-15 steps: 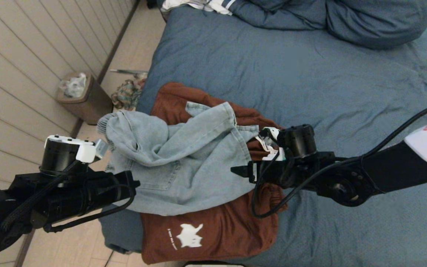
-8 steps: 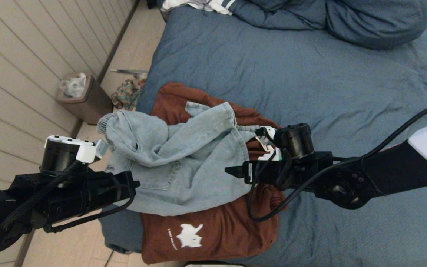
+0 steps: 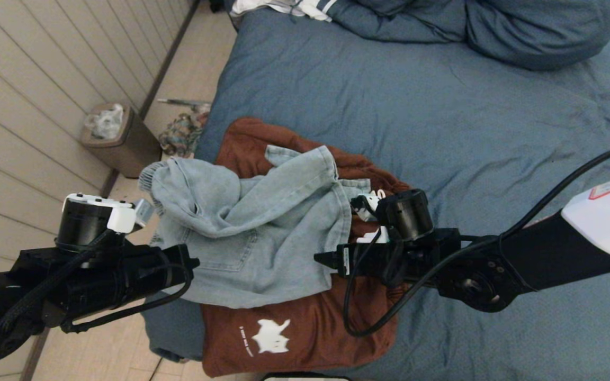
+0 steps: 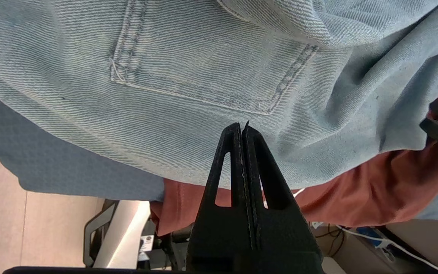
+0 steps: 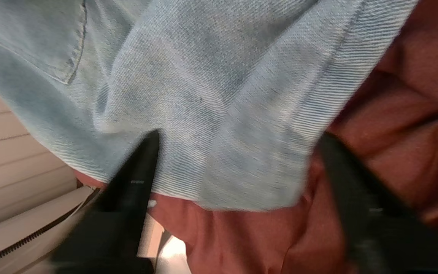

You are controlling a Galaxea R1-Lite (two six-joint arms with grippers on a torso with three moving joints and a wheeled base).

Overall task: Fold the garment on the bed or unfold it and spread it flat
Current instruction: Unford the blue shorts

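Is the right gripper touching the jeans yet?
Cannot tell. In the right wrist view the open right gripper straddles the jeans edge, but blur hides any contact or gap.

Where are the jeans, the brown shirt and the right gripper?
jeans (image 3: 252,233): head view, middle of the denim.
brown shirt (image 3: 294,328): head view, near the white print.
right gripper (image 5: 238,179): right wrist view, between open fingertips.

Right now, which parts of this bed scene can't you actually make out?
- Head view: the shirt lies mostly under the jeans.
- Head view: the right claw tips are too small to show whether they touch cloth.
- Right wrist view: the fingers are blurred.
- Head view: the bin contents are too small to identify.
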